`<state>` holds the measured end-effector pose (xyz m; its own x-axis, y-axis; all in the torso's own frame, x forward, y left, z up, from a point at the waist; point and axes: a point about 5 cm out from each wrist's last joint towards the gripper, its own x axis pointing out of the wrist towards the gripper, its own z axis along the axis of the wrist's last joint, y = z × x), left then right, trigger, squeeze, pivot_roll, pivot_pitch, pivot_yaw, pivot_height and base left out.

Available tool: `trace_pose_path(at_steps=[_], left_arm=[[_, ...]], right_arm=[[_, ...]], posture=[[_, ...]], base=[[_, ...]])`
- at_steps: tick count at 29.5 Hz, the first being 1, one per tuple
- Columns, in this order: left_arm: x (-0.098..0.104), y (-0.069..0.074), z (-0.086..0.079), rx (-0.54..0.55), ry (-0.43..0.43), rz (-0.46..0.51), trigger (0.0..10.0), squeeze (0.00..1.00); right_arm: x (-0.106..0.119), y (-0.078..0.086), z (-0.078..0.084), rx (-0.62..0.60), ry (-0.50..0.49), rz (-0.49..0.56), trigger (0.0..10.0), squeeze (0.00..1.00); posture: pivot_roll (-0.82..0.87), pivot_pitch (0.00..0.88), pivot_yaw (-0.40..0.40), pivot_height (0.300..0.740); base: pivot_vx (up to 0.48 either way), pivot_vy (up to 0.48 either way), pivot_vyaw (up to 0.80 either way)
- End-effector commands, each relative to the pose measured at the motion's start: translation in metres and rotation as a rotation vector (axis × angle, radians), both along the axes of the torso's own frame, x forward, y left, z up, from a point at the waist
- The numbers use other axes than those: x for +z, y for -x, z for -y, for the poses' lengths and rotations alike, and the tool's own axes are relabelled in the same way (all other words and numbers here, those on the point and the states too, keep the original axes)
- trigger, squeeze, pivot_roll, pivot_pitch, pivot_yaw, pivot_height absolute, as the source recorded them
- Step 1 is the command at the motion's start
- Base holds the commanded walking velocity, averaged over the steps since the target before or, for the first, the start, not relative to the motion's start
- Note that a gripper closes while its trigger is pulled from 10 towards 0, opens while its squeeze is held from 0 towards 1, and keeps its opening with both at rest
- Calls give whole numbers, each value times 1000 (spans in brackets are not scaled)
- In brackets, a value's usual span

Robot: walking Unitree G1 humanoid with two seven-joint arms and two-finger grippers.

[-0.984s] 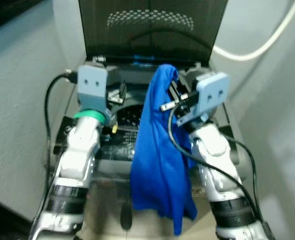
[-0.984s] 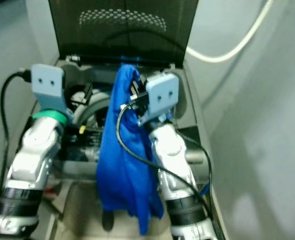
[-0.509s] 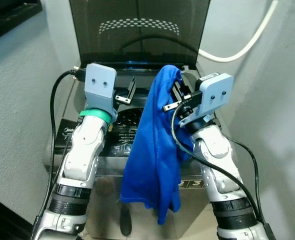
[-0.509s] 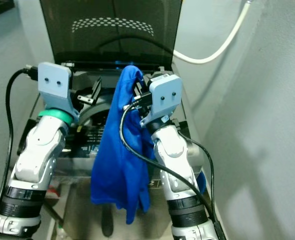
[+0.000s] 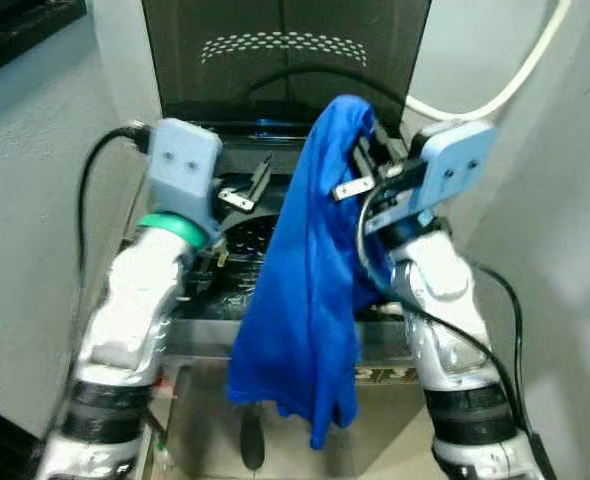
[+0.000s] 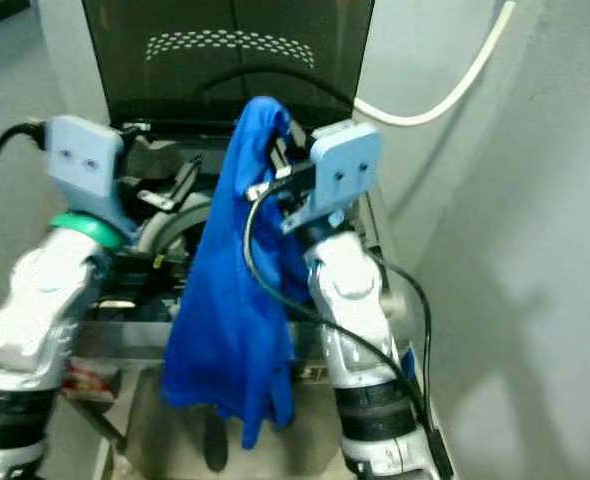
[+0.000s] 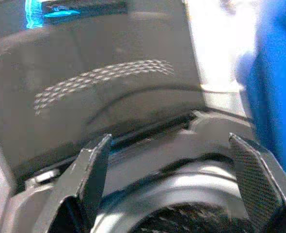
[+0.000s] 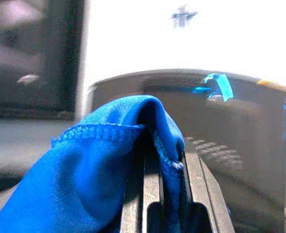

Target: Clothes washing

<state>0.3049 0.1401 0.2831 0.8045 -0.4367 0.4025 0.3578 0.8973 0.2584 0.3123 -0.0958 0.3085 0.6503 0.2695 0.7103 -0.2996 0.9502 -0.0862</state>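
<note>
Blue cloth (image 5: 310,290) hung from my right gripper (image 5: 367,168), pinched tight by one edge above the washer's open drum (image 5: 245,232) so it could drop in, while my left gripper (image 5: 243,190) hovered spread and empty.

The soft cloth (image 5: 310,290) is bright blue all over. The open washing machine lid (image 5: 285,55) is dark grey with a pattern of small white dots in a curved band. The bendy hose (image 5: 495,85) is cream. The left arm's wrist ring (image 5: 170,228) is green. The wall (image 5: 35,200) is pale grey.
</note>
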Motion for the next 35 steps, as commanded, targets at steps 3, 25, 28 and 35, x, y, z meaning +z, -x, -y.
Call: trace_pose_path(at_steps=[3,25,28,35], left_arm=[[5,24,-7,-212,-27,-48,10000,0],[-31,-18,37,-446,8,-278,10000,1000],[-32,-26,49,-481,-13,-297,10000,357],[-30,-49,48,-314,-29,-272,10000,0]], right_arm=[[28,4,9,-21,-66,98,10000,0],[78,18,-24,265,-5,249,10000,0],[77,19,-24,269,-11,247,10000,0],[74,18,-23,280,-3,222,10000,0]], posture=[[98,0,55,740],[82,0,33,740],[68,0,45,740],[59,0,54,740]], base=[[0,0,0],[0,0,0],[0,0,0],[0,0,0]])
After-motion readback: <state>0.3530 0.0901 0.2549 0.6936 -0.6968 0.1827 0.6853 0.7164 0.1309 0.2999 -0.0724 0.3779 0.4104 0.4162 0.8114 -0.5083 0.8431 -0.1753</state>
